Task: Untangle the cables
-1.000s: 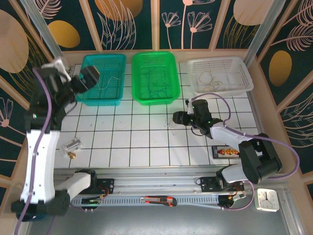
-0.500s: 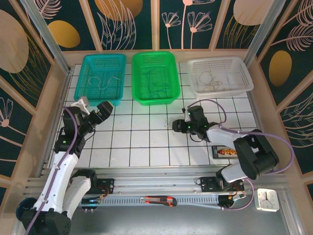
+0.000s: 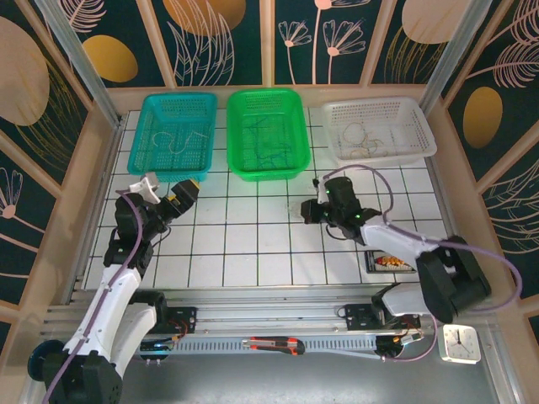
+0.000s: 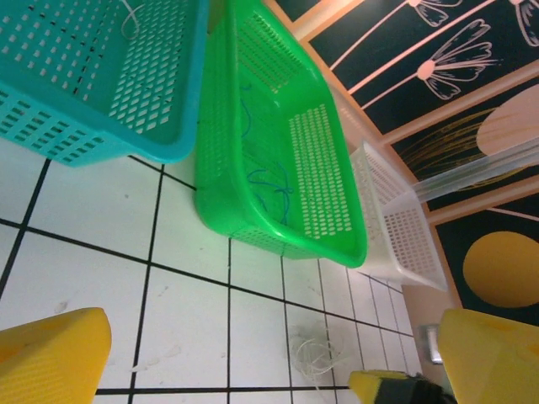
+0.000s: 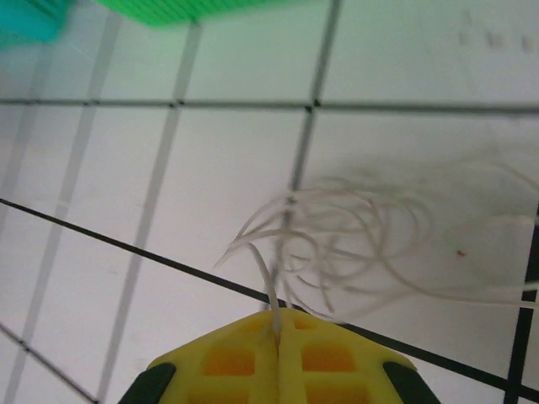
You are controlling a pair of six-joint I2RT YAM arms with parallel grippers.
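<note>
We see a tangle of white cables (image 5: 354,244) lying on the tiled bench (image 3: 253,252), near the front of the green basket (image 3: 264,174). The strands are very thin and pale, curling into small overlapping loops, with a few loose ends fanning out to one side. More thin cords lie in the baskets: white ones in the teal basket (image 3: 173,174), dark blue in the green one, pale loops in the white basket (image 3: 379,156).

The right arm stretches low across the bench. Its right tool (image 5: 278,324) is at the tangle's edge, yellow fingers pressed together on one strand that runs up into the seam between them.

The left arm rises bent from its base. Its left tool (image 3: 181,195) hangs over the bench near the teal basket, fingers wide apart and empty.
</note>
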